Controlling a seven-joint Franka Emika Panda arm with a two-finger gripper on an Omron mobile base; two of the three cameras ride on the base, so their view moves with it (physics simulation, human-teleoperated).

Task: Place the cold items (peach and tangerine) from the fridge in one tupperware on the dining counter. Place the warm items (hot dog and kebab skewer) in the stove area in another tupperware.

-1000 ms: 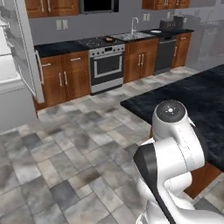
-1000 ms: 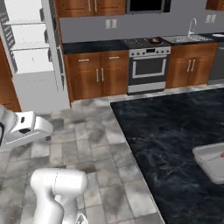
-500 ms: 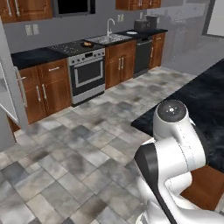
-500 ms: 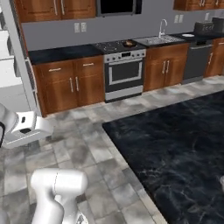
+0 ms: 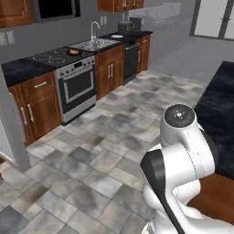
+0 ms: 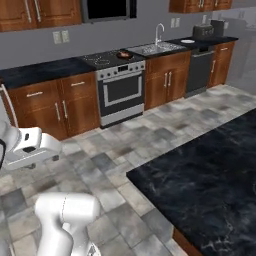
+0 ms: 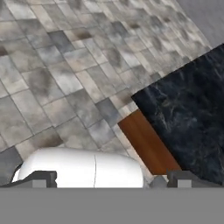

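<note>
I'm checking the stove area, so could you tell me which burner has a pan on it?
The stove's back right burner, nearest the sink, holds the small pan; the others are bare.

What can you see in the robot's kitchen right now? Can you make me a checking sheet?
Surface: dark marbled dining counter with a brown wooden side; the part in view is bare.
Job's things: a small brownish item lies on the black stovetop, too small to name; no tupperware seen.
Clutter: white plate and grey toaster on the black kitchen counter past the steel sink.
Grippers: two-finger gripper open, holding nothing, pointing at the grey tiled floor.
Cables: nothing seen.
Surroundings: silver oven, brown wooden cabinets, black dishwasher.
</note>
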